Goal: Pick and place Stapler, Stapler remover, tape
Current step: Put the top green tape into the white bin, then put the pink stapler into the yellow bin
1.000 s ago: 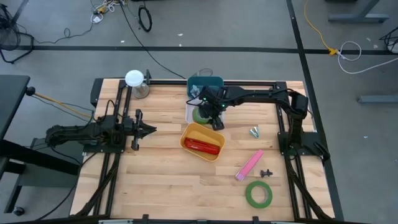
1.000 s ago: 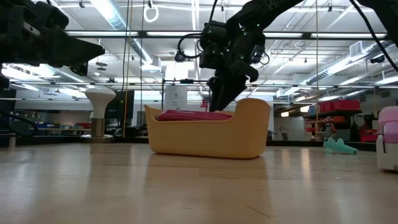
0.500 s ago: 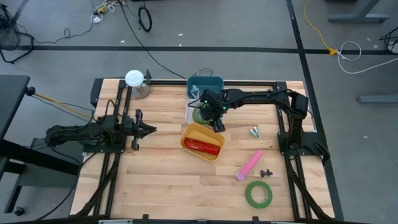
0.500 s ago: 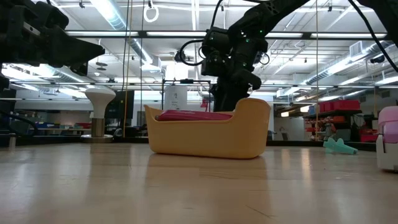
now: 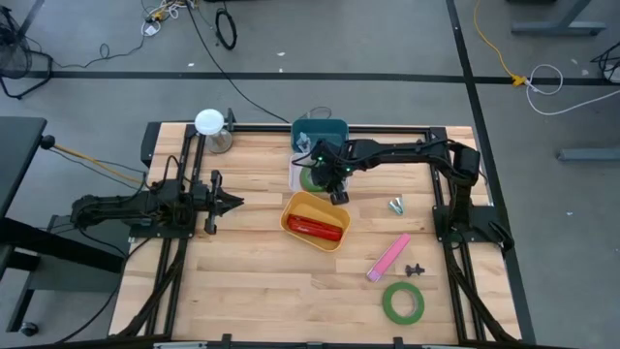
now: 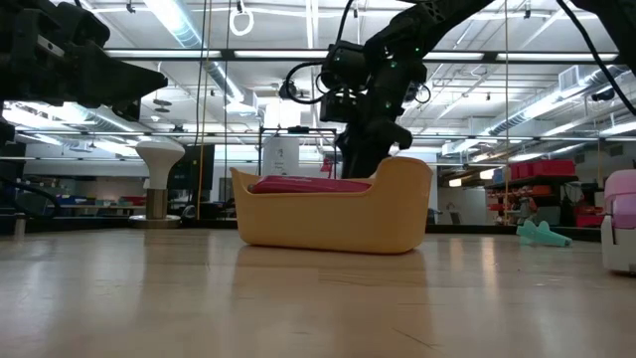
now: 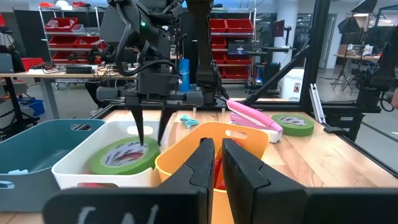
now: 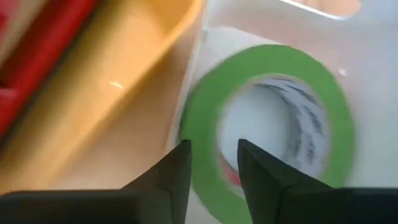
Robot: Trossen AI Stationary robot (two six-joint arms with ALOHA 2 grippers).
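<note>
The left claw (image 5: 232,202) waits well above the desk (image 5: 242,281) on its own side, fingers closed on nothing, well clear of the work so the other arm has room. Past it comes the yellow tray (image 5: 315,220), which holds a red object (image 5: 315,229) lying flat, likely the stapler, though that is a guess. Behind the tray sits a white bin (image 7: 81,165) with a green tape roll (image 7: 122,155) lying flat in it on top of something red, probably another roll. The right claw (image 7: 148,127) hangs just above that roll, fingers apart and empty, one tip over the band. The roll looks delivered. Further right, a pink tool (image 5: 388,257) and a second green roll (image 5: 402,302) remain on the desk awaiting pickup.
</note>
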